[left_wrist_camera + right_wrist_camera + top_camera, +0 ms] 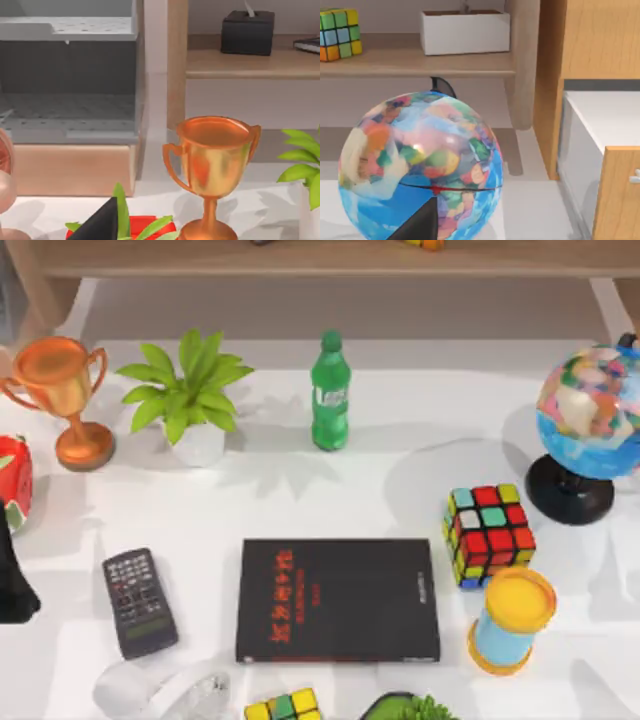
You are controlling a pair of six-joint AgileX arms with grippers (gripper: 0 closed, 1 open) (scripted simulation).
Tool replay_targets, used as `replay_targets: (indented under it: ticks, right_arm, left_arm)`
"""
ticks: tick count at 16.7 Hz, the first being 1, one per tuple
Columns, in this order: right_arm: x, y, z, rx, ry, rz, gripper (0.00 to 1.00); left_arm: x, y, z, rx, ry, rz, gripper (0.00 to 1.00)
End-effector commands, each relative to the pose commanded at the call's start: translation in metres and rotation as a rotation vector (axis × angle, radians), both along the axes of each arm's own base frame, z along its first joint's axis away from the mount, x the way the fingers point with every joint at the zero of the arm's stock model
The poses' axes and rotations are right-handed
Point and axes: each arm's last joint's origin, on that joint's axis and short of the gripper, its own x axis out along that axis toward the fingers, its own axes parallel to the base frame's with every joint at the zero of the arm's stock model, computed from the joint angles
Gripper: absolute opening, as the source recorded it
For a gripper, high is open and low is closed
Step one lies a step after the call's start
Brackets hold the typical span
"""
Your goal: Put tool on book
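Observation:
The black book (338,600) with red characters lies flat near the table's front, its cover bare. Just left of it a small dark grey keypad device (139,602) rests on the table. I cannot tell which thing here is the tool. My left arm (14,575) is parked at the table's left edge, a dark tip of its gripper (100,225) showing in front of the copper trophy (210,165). A dark tip of my right gripper (420,222) shows in front of the globe (420,165) at the far right.
Trophy (62,390), potted plant (188,395) and green bottle (330,390) line the back. A colour cube (488,535) and a yellow-capped blue cylinder (512,620) stand right of the book. A clear object (165,690), a small cube (284,707) and another plant (410,708) lie in front.

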Motion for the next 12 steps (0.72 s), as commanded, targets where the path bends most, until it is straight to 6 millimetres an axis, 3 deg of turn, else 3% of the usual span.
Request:
replay_targets:
  ticks: [3,6,9,12]
  right_arm:
    - [0.0,0.0,0.001,-0.003,0.007,0.003,1.0]
    - [0.002,0.001,0.015,-0.027,0.071,0.023,1.0]
    - [0.009,0.001,0.044,-0.058,0.186,0.038,1.0]
    - [0.031,-0.001,0.084,-0.082,0.339,0.028,1.0]
  left_arm:
    - [0.0,0.0,0.0,0.0,0.0,0.0,1.0]
    - [0.0,0.0,0.0,0.0,0.0,0.0,1.0]
    - [0.0,0.0,0.0,0.0,0.0,0.0,1.0]
    - [0.0,0.0,0.0,0.0,0.0,0.0,1.0]
